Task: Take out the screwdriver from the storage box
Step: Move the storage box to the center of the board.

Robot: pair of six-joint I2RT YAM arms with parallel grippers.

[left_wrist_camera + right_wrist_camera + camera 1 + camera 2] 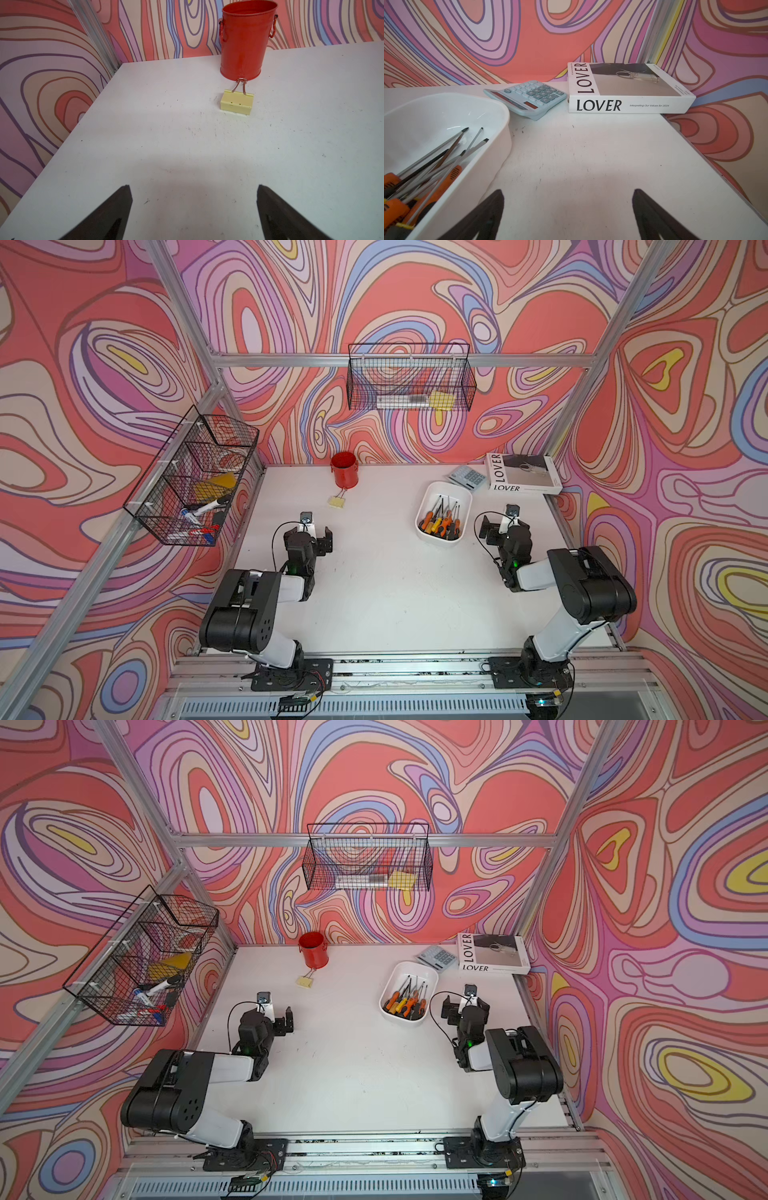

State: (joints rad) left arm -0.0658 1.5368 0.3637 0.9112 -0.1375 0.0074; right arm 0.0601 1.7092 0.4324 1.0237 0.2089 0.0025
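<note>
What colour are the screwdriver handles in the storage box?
Orange and black, one yellow; the screwdriver handles show best in a top view.

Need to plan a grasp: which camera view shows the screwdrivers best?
Both top views: the screwdrivers lie in full view, handles and shafts, in the storage box. The right wrist view shows shafts but crops the handles at its edge. The left wrist view shows none.

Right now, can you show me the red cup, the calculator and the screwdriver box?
red cup (243,45), left wrist view, side wall.
calculator (537,93), right wrist view, keys.
storage box (447,491), in a top view, bare far end.
</note>
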